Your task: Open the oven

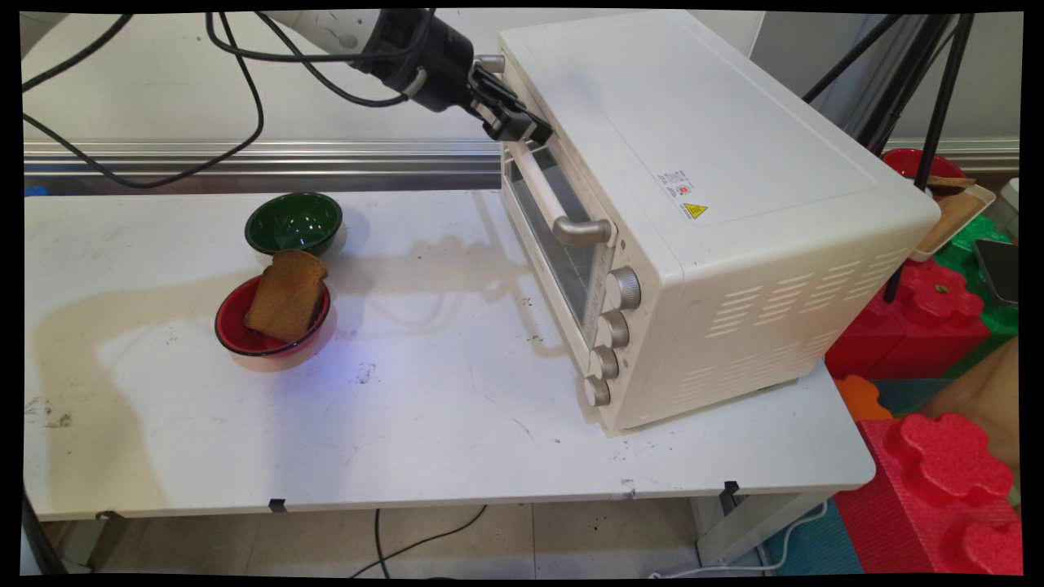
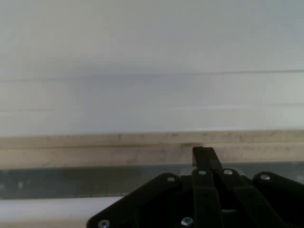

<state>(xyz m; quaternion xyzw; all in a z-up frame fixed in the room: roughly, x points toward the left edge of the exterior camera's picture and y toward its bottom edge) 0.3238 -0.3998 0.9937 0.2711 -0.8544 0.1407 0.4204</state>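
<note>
My black gripper [image 1: 522,126] is at the front of a white toaster oven [image 1: 718,163], against the top edge of its door [image 1: 545,214] near the far end of the door's handle [image 1: 548,200]. In the hand view the gripper [image 2: 203,152] is shut, its fingers pressed together into one tip, with nothing between them. That tip meets the beige strip above the door's dark glass [image 2: 71,180]. The oven's white top [image 2: 152,71] fills the upper part of that view. The door looks closed.
A red bowl [image 1: 236,338] holding a slice of brown toast [image 1: 285,295] sits on the white table [image 1: 424,424], left of the oven. A green bowl [image 1: 294,222] stands just behind it. Red foam blocks [image 1: 938,465] and tripod legs [image 1: 922,163] are at the right.
</note>
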